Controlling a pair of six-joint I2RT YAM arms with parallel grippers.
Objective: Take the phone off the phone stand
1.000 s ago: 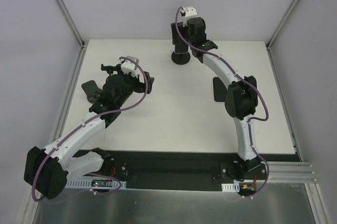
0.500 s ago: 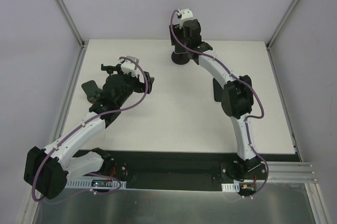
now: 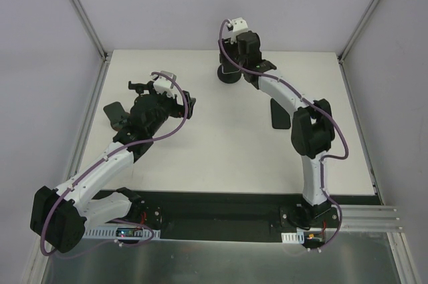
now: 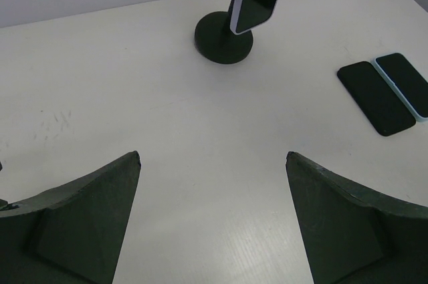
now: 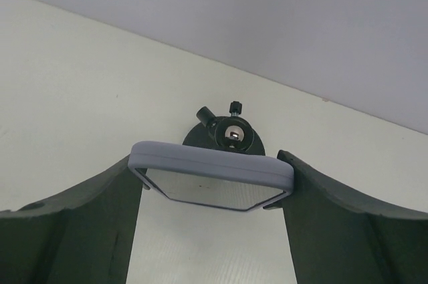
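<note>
A phone in a grey-lilac case (image 5: 210,172) sits crosswise between my right gripper's (image 5: 210,164) two fingers, which are shut on its long sides. Beyond its upper edge I see the black phone stand (image 5: 231,133) with its ball joint and round base. In the left wrist view the phone (image 4: 255,2) hangs tilted from the right gripper just above the stand's base (image 4: 224,40); I cannot tell whether it still touches the stand. In the top view the right gripper (image 3: 235,58) is over the stand (image 3: 229,75). My left gripper (image 4: 212,164) is open and empty, over bare table.
Two more phones lie flat side by side at the right of the table: a black one (image 4: 374,97) and a blue-edged one (image 4: 403,83), only the black one showing in the top view (image 3: 279,113). A black object (image 3: 114,113) lies by the left wall. Walls enclose the table.
My right arm has shifted: its elbow swung out to the right and the wrist moved slightly nearer over the stand. The left arm has not moved.
</note>
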